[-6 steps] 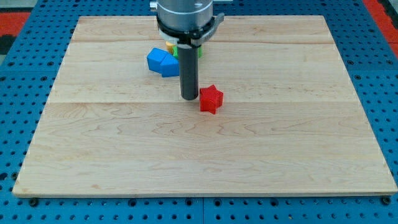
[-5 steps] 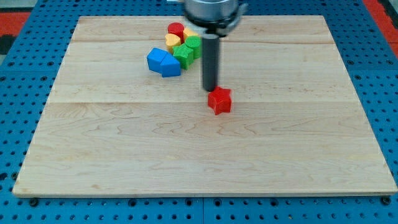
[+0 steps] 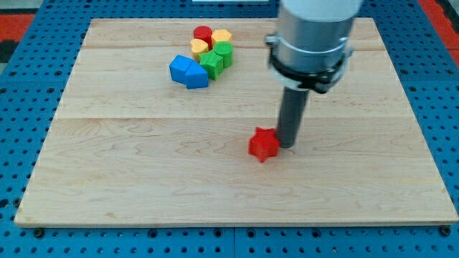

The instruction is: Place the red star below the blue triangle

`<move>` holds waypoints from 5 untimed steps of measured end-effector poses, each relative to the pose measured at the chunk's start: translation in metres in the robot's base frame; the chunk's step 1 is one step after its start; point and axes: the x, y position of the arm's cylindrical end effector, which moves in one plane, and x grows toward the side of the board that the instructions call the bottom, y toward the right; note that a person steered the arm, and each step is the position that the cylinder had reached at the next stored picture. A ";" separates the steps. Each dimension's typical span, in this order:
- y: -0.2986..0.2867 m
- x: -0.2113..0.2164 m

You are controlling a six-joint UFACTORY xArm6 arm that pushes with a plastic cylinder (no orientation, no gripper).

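The red star (image 3: 264, 144) lies on the wooden board, a little right of centre and below the middle. My tip (image 3: 288, 145) stands just to the star's right, touching or almost touching it. The blue blocks (image 3: 188, 72) sit at the upper left of the board, far above and left of the star; their exact shapes are hard to make out, and which one is the triangle I cannot tell.
A cluster sits next to the blue blocks: a red block (image 3: 204, 34), two yellow blocks (image 3: 221, 36), and two green blocks (image 3: 216, 57). The wooden board (image 3: 143, 179) rests on a blue pegboard.
My tip has moved from above and left of the star round to its right side. The red star has slid down and to the right.
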 end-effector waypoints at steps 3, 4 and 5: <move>-0.084 -0.006; -0.088 -0.018; -0.088 -0.029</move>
